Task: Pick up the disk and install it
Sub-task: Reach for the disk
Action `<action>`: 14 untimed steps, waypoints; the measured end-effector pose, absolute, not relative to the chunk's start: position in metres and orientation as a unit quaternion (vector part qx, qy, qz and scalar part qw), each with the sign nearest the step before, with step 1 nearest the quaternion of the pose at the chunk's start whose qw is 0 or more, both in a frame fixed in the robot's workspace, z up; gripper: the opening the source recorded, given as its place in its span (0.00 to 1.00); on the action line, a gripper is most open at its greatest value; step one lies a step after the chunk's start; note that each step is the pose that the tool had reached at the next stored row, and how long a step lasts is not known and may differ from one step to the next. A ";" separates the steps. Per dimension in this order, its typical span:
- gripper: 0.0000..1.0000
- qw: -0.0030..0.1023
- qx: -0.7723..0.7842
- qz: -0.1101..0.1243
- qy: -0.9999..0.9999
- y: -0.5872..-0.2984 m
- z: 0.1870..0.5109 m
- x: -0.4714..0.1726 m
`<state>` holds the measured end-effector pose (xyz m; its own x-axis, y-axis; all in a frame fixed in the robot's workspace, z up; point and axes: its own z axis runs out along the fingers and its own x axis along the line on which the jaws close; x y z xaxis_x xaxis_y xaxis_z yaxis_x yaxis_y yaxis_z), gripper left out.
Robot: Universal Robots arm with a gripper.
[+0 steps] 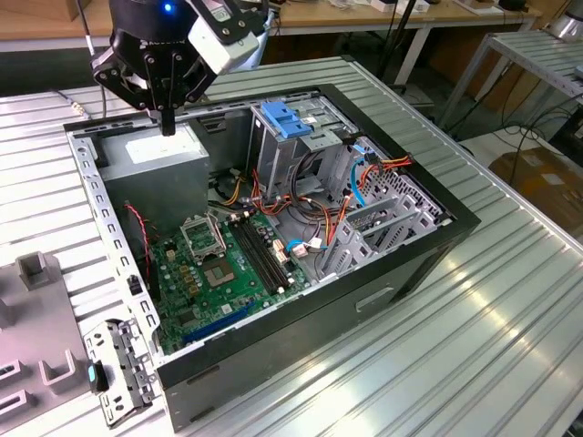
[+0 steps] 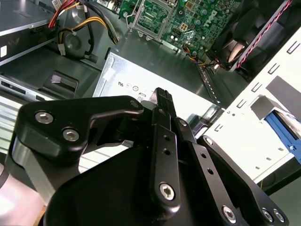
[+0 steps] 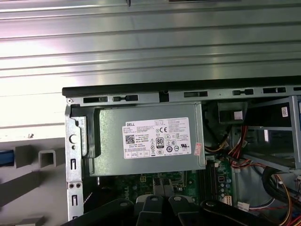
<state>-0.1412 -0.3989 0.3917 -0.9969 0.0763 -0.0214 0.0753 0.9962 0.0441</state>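
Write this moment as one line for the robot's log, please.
gripper: over the power supply | jaws: shut, nothing held | computer case: open, motherboard showing

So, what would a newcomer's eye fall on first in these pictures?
First, the open case lying on the ribbed metal table, with its green board laid bare. Then the black hand, shut and holding nothing, which hangs over the grey power supply at the exterior view's left. A bright blue latch on the metal bay beside it also stands out.
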 end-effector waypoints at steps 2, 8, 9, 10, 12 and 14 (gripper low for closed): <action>0.11 0.011 0.038 0.022 0.999 -0.399 0.392 -0.142; 0.11 0.011 0.038 0.022 0.999 -0.399 0.392 -0.143; 0.11 0.011 0.038 0.022 0.999 -0.399 0.392 -0.143; 0.11 0.011 0.038 0.022 0.999 -0.399 0.392 -0.143; 0.11 0.011 0.038 0.022 0.999 -0.399 0.392 -0.143; 0.11 0.011 0.038 0.022 0.999 -0.399 0.392 -0.144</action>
